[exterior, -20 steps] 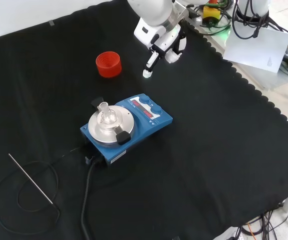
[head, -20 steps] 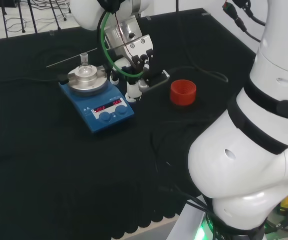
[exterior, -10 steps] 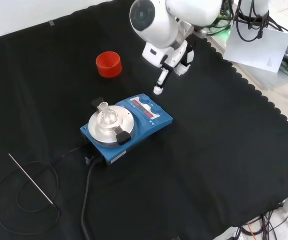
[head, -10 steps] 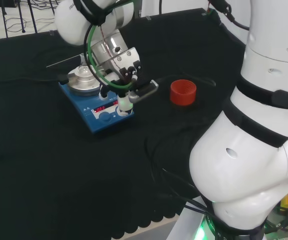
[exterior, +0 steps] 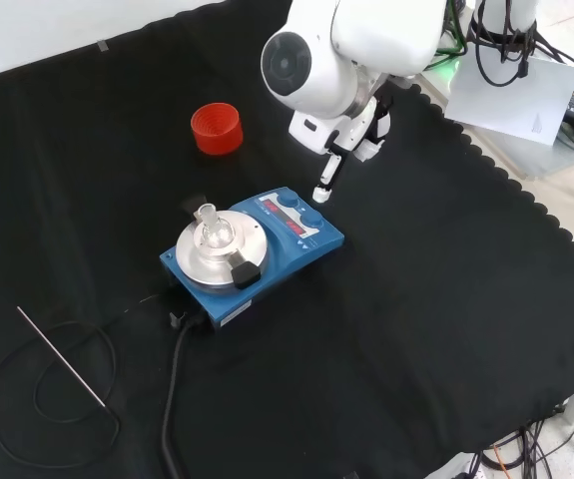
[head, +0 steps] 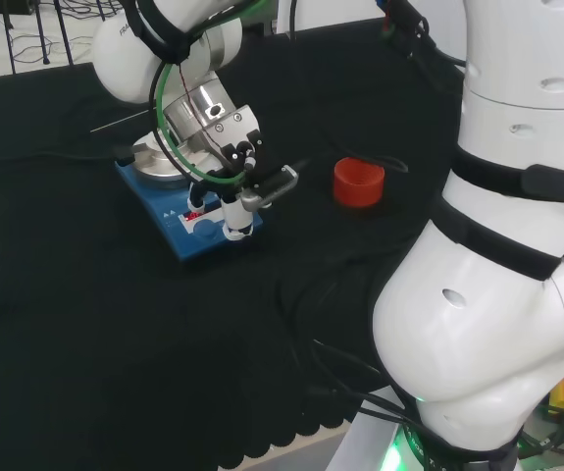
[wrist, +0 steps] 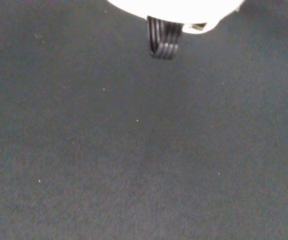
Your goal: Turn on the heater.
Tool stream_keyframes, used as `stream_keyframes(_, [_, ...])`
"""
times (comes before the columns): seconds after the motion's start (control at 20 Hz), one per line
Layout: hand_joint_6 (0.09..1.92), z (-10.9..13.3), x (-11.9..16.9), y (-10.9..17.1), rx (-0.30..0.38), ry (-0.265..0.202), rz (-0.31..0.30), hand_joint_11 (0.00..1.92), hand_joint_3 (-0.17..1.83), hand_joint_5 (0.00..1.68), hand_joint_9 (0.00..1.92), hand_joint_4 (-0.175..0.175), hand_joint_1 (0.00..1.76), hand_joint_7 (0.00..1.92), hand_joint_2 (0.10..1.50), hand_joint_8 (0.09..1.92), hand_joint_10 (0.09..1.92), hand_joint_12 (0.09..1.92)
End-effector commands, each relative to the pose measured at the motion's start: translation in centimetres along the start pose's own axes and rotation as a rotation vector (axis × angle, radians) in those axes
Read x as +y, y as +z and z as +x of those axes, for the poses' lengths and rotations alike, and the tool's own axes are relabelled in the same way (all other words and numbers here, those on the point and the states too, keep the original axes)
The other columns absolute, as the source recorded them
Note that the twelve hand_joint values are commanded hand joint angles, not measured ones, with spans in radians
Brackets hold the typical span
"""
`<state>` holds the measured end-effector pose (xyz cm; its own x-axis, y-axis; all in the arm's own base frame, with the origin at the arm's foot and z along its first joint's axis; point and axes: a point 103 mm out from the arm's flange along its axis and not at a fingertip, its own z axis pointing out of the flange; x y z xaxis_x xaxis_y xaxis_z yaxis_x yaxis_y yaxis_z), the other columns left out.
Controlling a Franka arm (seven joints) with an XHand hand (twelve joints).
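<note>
The heater point(exterior: 287, 244) is a blue box with a red lit display, two blue knobs point(exterior: 309, 217) and a round metal plate point(exterior: 192, 264). A small clear flask point(exterior: 212, 228) stands on the plate. The hand point(exterior: 351, 135) hangs over the heater's knob end with one white finger point(exterior: 321, 190) pointing down at a slant. In the head view that finger point(head: 234, 228) lies over the heater's point(head: 188, 240) front right corner by the knobs, and the hand's point(head: 232, 172) thumb sticks out to the right. I cannot tell whether the fingertip touches a knob.
A red ribbed ring point(exterior: 216, 127) stands on the cloth beyond the heater, seen to its right in the head view point(head: 358, 182). A thin metal rod point(exterior: 62, 357) and a looped black cable point(exterior: 172, 399) lie at the front left. The wrist view looks at bare black cloth point(wrist: 133, 150).
The hand has moved from beside the red ring toward the heater and come lower, so its straight finger now stands at the knob end.
</note>
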<state>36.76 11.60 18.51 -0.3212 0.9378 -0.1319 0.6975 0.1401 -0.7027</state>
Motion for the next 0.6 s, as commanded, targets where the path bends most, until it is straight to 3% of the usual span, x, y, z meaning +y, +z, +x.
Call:
stream_keyframes(0.05, [0.09, -0.33, 0.85, 0.38, -0.016, 0.017, 0.062, 1.37, 1.03, 0.23, 1.64, -0.010, 1.41, 1.55, 0.68, 1.61, 1.46, 1.28])
stream_keyframes(0.6, [0.09, -0.03, 1.56, 0.11, -0.022, 0.026, 0.083, 1.37, 1.05, 0.24, 1.65, -0.009, 1.41, 1.55, 0.68, 1.61, 1.46, 1.29])
